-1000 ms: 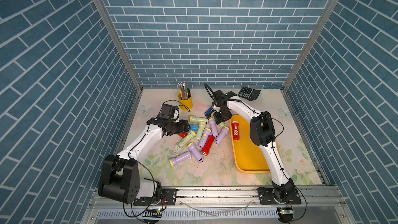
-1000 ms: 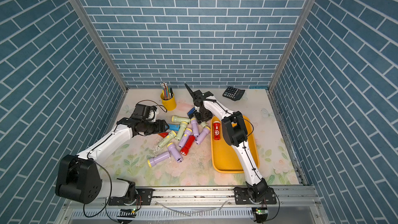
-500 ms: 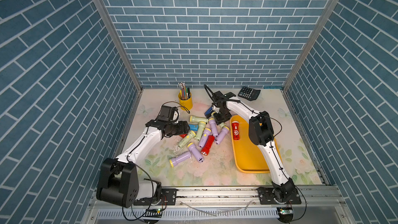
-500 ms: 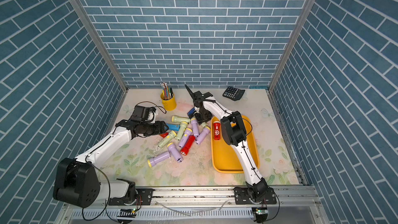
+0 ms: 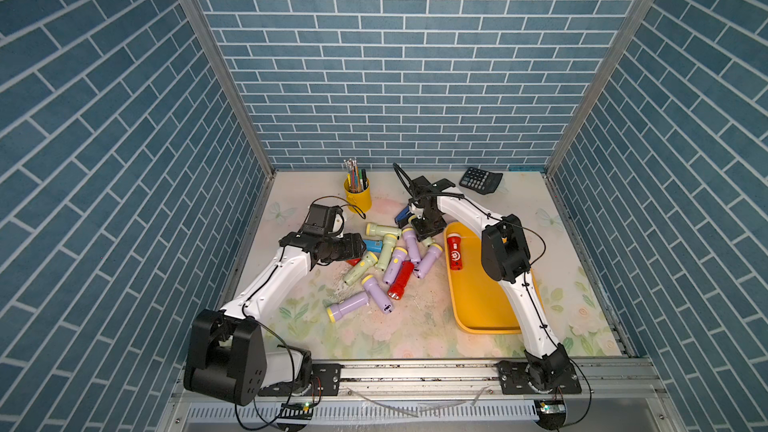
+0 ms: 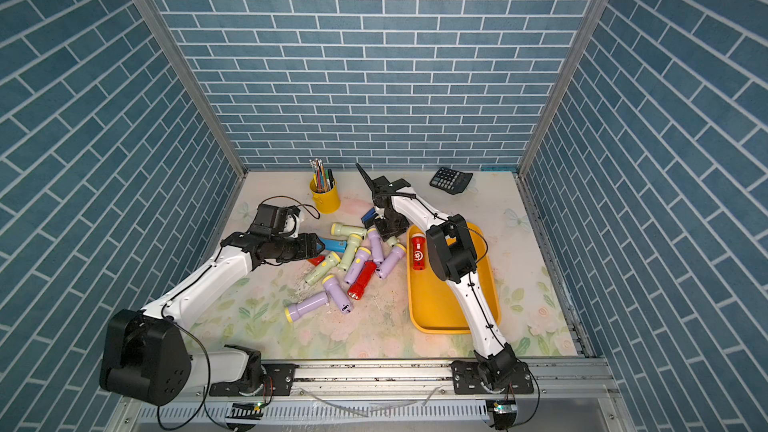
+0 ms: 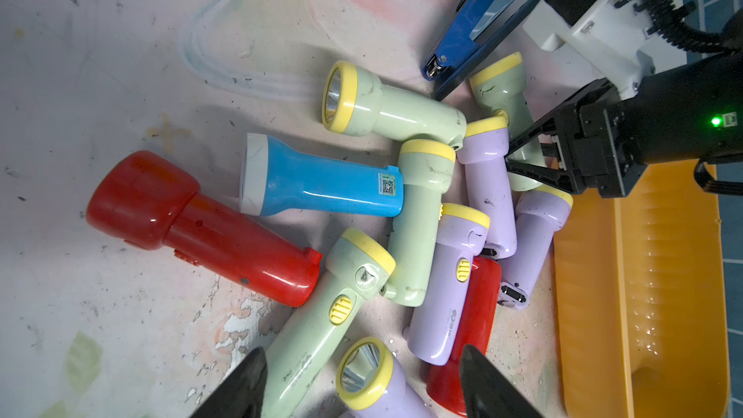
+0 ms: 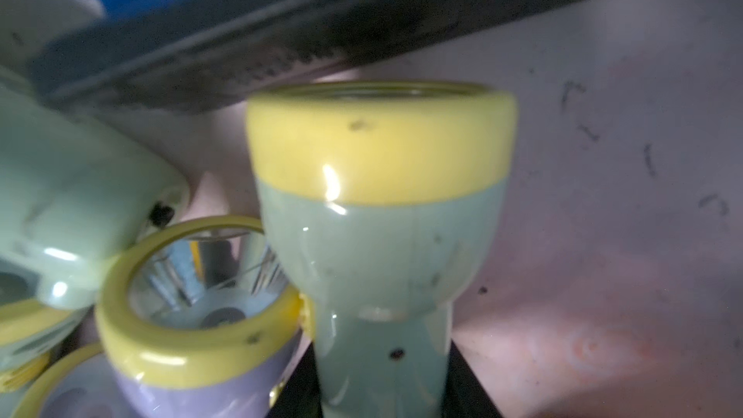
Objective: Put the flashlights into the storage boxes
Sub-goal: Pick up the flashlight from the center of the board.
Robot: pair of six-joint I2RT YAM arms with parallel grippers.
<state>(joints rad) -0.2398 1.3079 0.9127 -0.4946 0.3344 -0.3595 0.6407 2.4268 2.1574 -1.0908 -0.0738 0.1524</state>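
Two pairs | right jaws grip green flashlight (image 8: 378,259) (handle) | left jaws apart

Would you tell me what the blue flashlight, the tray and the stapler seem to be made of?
Blue flashlight: glossy moulded plastic, judging by its smooth highlights.
Tray: yellow plastic, fairly shiny, with a ribbed floor catching glints.
Stapler: blue plastic shell, probably, over bright metal, seen as a mirror-like strip.

Right tool (image 7: 512,158) seemingly clamps a green flashlight (image 8: 378,235); left tool (image 7: 362,349) hovers, jaws parted.
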